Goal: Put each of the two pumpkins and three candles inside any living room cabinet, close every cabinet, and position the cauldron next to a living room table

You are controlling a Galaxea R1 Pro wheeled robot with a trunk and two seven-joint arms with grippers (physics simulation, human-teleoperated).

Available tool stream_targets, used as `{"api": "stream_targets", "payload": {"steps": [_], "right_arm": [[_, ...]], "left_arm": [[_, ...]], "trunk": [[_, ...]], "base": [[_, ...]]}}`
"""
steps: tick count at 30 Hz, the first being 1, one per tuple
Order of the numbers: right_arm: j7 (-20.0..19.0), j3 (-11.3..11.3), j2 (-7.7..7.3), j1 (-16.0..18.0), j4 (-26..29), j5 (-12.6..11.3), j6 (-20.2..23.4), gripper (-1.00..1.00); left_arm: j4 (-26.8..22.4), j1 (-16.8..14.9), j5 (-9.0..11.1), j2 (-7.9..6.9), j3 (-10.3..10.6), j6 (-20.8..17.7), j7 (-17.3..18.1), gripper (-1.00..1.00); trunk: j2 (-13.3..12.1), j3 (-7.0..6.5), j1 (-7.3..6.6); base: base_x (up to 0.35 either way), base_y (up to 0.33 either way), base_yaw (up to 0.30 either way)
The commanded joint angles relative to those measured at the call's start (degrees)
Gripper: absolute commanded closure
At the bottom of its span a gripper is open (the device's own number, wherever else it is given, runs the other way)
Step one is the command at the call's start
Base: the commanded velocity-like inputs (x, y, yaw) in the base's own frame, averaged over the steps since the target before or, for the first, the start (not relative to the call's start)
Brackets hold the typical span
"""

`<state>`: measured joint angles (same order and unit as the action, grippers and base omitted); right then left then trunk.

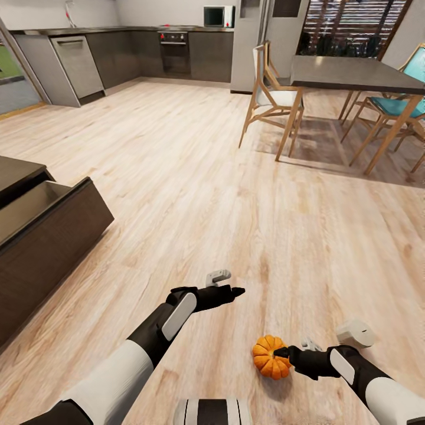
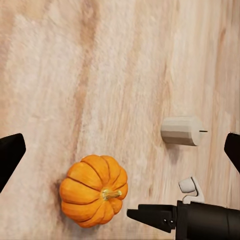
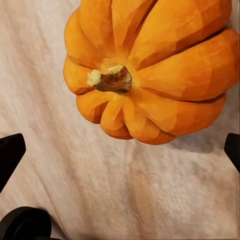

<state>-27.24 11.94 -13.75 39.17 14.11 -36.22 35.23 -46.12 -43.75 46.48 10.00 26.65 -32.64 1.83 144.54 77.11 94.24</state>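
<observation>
Wood plank floor [image 1: 195, 195] runs pale across the whole room. Kitchen units [image 1: 147, 56] line the far wall, with a built-in oven [image 1: 175, 52] and a microwave [image 1: 218, 16] above the worktop. Dining table [image 1: 354, 74], dark top, stands far right with wooden chairs [image 1: 271, 97] around it, one with a teal seat [image 1: 396, 106].

Cabinet [image 1: 41, 236], dark-brown wood, sits at the left edge of the head view; one drawer is pulled out, its pale beige inside showing. It is well apart from both arms.

Left arm reaches forward low in the head view. Left pincer [image 1: 227, 290] hangs above bare floor, fingers spread, nothing between them; in the left wrist view the dark fingertips [image 2: 11, 152] sit at opposite edges.

Right pincer [image 1: 282, 353] points toward the pumpkin [image 1: 271, 356]. The right wrist view shows its tips far apart at the two frame edges with the pumpkin [image 3: 150, 65] ahead of them, not between them: spread, holding nothing.

Pumpkin, orange and ribbed, lies on the floor just beside the right pincer's tip, stem [image 3: 111, 79] turned toward the camera. In the left wrist view the pumpkin [image 2: 93, 190] sits beside the right pincer [image 2: 145, 215].
</observation>
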Motion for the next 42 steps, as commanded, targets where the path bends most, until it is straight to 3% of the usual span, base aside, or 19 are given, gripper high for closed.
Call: {"api": "stream_targets", "payload": {"steps": [1, 12, 42], "right_arm": [[-0.1, 0.3, -0.04, 0.0, 0.0, -0.2, 0.1, -1.0], [0.1, 0.3, -0.04, -0.1, 0.0, -0.2, -5.9, -1.0], [0.1, 0.4, -0.04, -0.1, -1.2, -0.1, -6.6, -1.0]], "left_arm": [[0.0, 0.0, 0.0, 0.0, 0.0, -0.2, 0.1, -1.0], [0.0, 0.0, 0.0, 0.0, 0.0, -0.1, 0.1, -1.0], [0.1, 0.0, 0.0, 0.0, 0.0, -0.1, 0.1, -1.0]], "trunk": [[0.0, 0.22, 0.01], [0.0, 0.37, 0.04], [0.0, 0.37, 0.04]], "base": [[0.0, 0.0, -0.162], [0.0, 0.0, -0.02], [0.037, 0.0, 0.0]]}}
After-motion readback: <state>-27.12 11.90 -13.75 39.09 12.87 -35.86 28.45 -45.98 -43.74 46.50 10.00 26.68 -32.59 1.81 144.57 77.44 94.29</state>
